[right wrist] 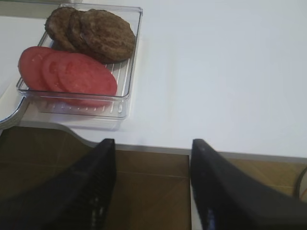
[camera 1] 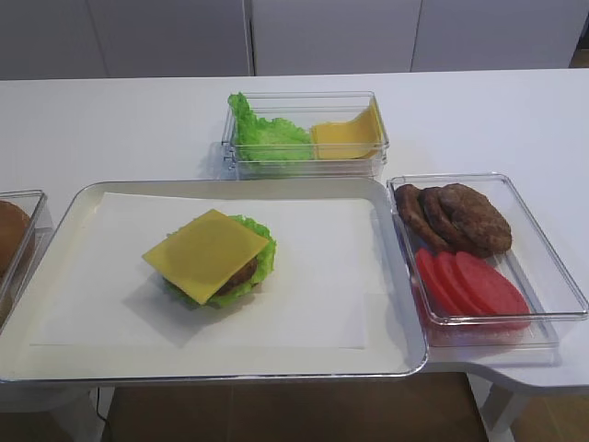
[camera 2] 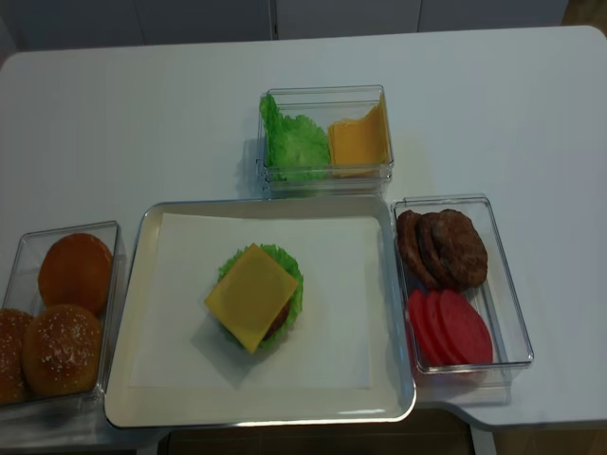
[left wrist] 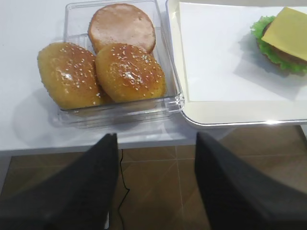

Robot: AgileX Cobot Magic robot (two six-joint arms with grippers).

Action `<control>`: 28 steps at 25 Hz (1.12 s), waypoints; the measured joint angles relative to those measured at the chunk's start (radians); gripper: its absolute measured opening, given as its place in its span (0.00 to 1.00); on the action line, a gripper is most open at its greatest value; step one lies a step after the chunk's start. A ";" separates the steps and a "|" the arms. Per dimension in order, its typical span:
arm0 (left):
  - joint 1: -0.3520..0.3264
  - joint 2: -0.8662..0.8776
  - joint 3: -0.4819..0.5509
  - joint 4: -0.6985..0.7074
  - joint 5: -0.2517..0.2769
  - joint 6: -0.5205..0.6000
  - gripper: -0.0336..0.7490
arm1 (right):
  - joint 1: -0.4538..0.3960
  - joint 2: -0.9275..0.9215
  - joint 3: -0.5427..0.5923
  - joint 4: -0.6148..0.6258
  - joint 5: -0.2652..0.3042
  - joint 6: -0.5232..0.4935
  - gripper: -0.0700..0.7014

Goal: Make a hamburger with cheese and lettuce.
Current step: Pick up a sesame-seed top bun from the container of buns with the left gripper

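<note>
several cheese [camera 2: 251, 295] slices, two seeded buns [camera 2: 60, 349], one plain bun, four patties [camera 2: 442, 247]

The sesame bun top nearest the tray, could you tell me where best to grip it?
Grip the sesame bun top across its domed sides from straight above, probably. It sits dome-up against its neighbour and the clear bin wall, so only the top is free.

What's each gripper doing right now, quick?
Left gripper: open, holding nothing, back off the table edge near the buns.
Right gripper: open, empty.
</note>
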 joint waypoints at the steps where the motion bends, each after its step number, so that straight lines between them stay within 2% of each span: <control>1: 0.000 0.000 0.000 0.000 0.000 0.000 0.53 | 0.000 0.000 0.000 0.000 0.000 0.000 0.58; 16: 0.001 0.000 0.000 0.000 0.000 0.000 0.53 | 0.000 0.000 0.000 0.000 0.000 0.000 0.57; 25: 0.004 0.000 0.000 0.000 0.000 0.000 0.53 | 0.000 0.000 0.000 0.000 0.000 0.000 0.46; 28: 0.004 0.000 0.000 0.000 0.000 0.000 0.58 | 0.000 0.000 0.000 0.000 0.000 0.000 0.42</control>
